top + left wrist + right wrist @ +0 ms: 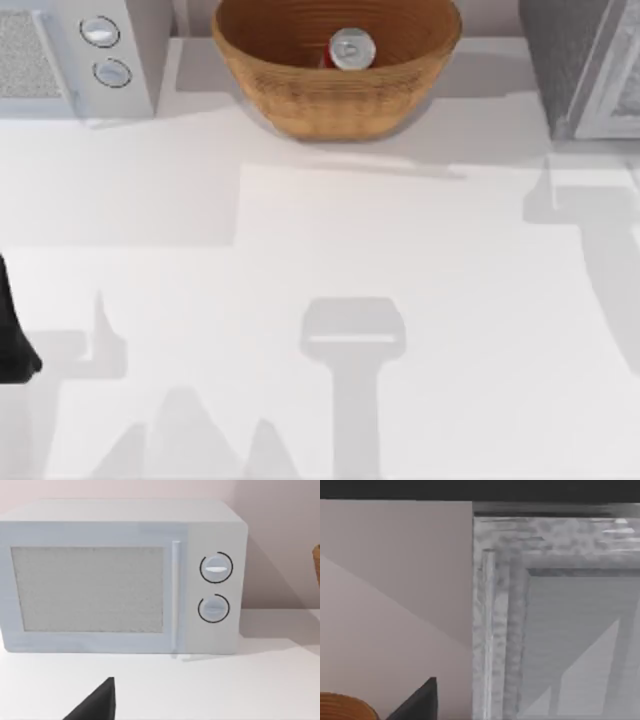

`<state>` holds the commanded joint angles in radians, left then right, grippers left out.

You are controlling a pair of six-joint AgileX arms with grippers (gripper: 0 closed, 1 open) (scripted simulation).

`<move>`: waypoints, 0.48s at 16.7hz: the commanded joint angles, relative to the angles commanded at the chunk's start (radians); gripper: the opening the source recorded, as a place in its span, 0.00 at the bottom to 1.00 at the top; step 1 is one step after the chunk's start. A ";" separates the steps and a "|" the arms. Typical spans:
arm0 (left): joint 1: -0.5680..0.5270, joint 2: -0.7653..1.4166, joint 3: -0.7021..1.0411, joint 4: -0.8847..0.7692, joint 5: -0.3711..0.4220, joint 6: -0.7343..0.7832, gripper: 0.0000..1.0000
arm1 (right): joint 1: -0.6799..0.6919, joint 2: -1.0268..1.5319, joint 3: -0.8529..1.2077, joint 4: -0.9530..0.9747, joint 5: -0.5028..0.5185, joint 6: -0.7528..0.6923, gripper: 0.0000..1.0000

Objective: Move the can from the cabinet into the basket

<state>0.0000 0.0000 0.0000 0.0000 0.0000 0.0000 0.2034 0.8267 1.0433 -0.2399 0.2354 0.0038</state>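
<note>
Already the job looks as good as finished. Going left to right across the top view: my left arm (14,335) is a dark shape at the table's left edge, parked well away from everything; whether its gripper is open or closed I cannot tell. Behind it at the far left stands the white microwave (75,55) with two round knobs, cut off by the frame. In the far middle sits the basket (300,95), and the can (351,48) stands upright inside it, silver top showing with a sliver of red body beside it. At the far right is the cabinet (565,60), only its speckled side and part of the pale door frame in shot; whether that door is open or closed is hard to judge. The right wrist view looks at the cabinet's door frame from close, with a dark wedge of my right gripper (417,702) low down; its state I cannot tell. I judge the placing step done; what remains is at most keeping both arms back without nudging the basket.
</note>
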 joint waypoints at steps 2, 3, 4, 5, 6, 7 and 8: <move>0.000 0.000 0.000 0.000 0.000 0.000 1.00 | -0.038 -0.158 -0.232 0.044 -0.044 -0.001 1.00; 0.000 0.000 0.000 0.000 0.000 0.000 1.00 | -0.057 -0.237 -0.346 0.066 -0.067 -0.001 1.00; 0.000 0.000 0.000 0.000 0.000 0.000 1.00 | -0.076 -0.315 -0.455 0.089 -0.088 -0.002 1.00; 0.000 0.000 0.000 0.000 0.000 0.000 1.00 | -0.094 -0.392 -0.558 0.110 -0.110 -0.002 1.00; 0.000 0.000 0.000 0.000 0.000 0.000 1.00 | -0.112 -0.466 -0.653 0.132 -0.130 -0.002 1.00; 0.000 0.000 0.000 0.000 0.000 0.000 1.00 | -0.129 -0.538 -0.737 0.152 -0.150 -0.002 1.00; 0.000 0.000 0.000 0.000 0.000 0.000 1.00 | -0.145 -0.605 -0.812 0.171 -0.168 -0.003 1.00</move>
<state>0.0000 0.0000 0.0000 0.0000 0.0000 0.0000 0.0582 0.2220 0.2313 -0.0687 0.0671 0.0011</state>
